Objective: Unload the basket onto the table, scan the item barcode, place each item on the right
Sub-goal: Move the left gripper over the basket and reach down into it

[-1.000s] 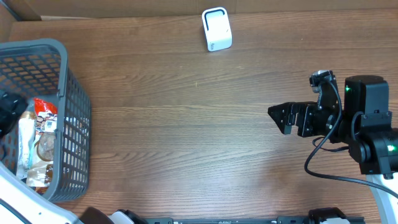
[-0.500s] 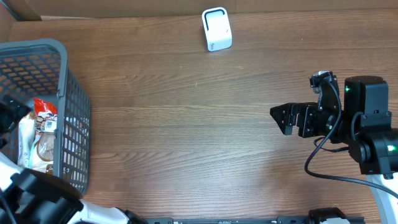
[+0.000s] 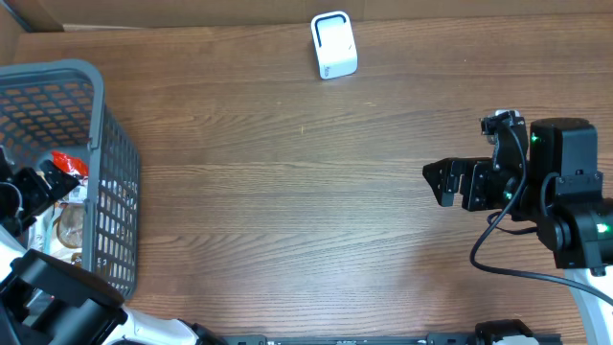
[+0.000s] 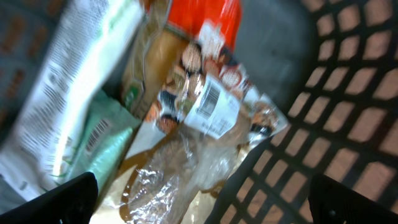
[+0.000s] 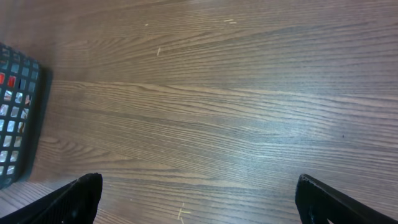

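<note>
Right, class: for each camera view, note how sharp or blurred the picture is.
Overhead: sharp, evenly lit, table grain crisp. Left wrist: motion-blurred, the packets in the basket smeared, barcode label barely legible. Right wrist: sharp, soft sheen on the table.

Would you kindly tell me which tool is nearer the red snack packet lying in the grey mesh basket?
Left. The left tool hangs open inside the grey mesh basket, right over the red snack packet; the right tool is open, far across the wooden table.
</note>
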Controlling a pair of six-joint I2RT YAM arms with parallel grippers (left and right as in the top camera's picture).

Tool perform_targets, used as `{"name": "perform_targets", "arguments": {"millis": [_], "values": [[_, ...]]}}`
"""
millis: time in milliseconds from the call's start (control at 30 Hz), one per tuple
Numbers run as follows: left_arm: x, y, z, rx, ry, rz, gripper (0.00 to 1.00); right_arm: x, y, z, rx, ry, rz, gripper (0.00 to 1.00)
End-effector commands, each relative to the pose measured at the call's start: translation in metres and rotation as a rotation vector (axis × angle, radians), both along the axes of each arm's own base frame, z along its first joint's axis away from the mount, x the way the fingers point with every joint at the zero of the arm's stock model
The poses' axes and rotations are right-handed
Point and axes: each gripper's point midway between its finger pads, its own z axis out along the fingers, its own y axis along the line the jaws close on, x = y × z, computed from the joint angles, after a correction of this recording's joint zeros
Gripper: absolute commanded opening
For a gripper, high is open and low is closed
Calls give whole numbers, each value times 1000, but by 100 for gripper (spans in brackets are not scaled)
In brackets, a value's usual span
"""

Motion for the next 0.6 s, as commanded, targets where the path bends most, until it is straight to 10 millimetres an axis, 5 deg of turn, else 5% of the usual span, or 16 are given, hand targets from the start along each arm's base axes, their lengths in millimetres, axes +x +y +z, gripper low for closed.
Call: {"name": "perform_targets", "arguments": {"millis": [0, 333, 567], "values": [[-3, -1, -17, 5, 1, -22, 100, -1, 0, 7, -13, -18, 10, 100], [2, -2, -63, 19, -34, -30, 100, -20, -2, -7, -46, 63, 44, 100], [6, -10, -71, -9, -62, -37, 100, -22, -2, -8, -47, 75, 44, 100]]}}
